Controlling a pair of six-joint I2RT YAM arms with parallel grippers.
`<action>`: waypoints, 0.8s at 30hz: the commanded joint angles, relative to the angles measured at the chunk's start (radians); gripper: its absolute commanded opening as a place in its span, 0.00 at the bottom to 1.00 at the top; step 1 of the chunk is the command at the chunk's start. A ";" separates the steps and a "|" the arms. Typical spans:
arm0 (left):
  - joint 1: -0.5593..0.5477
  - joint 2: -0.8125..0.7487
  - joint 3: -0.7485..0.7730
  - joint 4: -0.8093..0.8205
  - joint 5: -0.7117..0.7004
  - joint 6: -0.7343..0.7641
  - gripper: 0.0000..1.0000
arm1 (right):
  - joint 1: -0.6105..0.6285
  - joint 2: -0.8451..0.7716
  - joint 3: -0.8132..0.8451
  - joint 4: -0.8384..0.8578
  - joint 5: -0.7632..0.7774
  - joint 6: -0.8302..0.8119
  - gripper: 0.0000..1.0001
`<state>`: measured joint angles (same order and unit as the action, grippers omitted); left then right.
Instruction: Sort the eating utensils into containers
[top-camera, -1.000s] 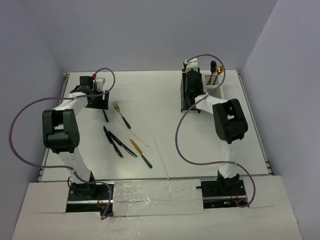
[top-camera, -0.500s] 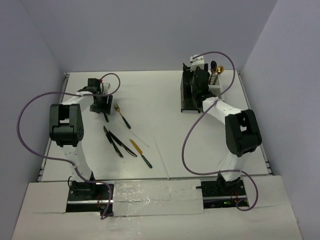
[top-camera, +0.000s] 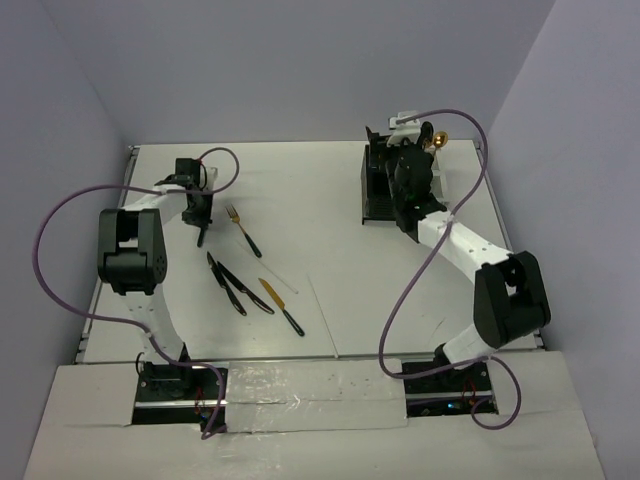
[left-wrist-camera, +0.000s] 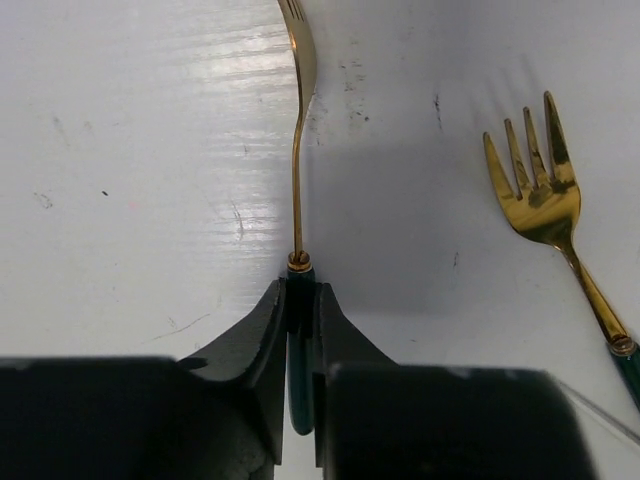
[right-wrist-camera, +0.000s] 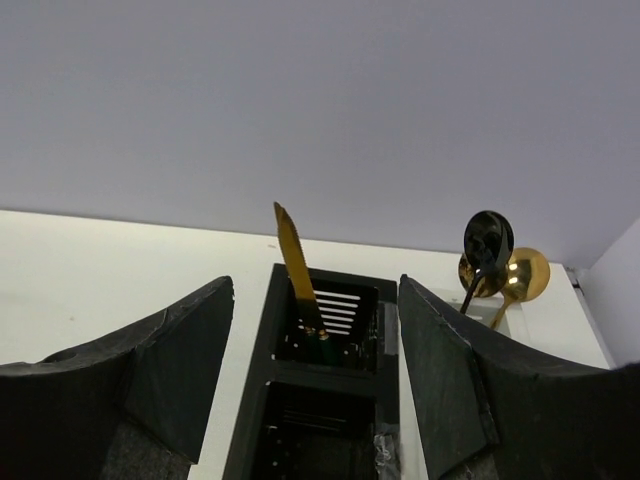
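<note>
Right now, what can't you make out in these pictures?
- Left wrist view: held fork, handle hidden inside the left hand.
- Left wrist view: second fork, handle cut off by the right edge.
- Right wrist view: black caddy, near compartment dark and cut off by the bottom edge.
- Right wrist view: two spoons, stems hidden behind a finger of the right hand.

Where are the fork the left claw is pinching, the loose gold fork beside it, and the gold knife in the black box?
Pinched fork (left-wrist-camera: 296, 200): left wrist view, on its thin neck.
Loose fork (left-wrist-camera: 543, 205): left wrist view, at the tines' base.
Gold knife (right-wrist-camera: 295, 258): right wrist view, mid-blade.
</note>
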<state>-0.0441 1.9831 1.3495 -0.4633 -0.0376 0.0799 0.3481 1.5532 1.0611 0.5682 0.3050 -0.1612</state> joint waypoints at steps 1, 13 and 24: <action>0.003 0.005 0.020 0.035 -0.042 -0.026 0.11 | 0.025 -0.097 -0.022 0.061 -0.024 0.015 0.74; 0.010 -0.248 -0.116 0.182 -0.012 -0.029 0.00 | 0.071 -0.292 0.020 -0.122 -0.256 0.221 0.73; 0.035 -0.839 -0.158 0.068 0.324 0.020 0.00 | 0.267 -0.407 0.080 -0.373 -0.533 0.377 0.79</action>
<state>-0.0074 1.2804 1.1835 -0.3717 0.1169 0.0677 0.5884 1.1973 1.1034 0.2401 -0.1364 0.1196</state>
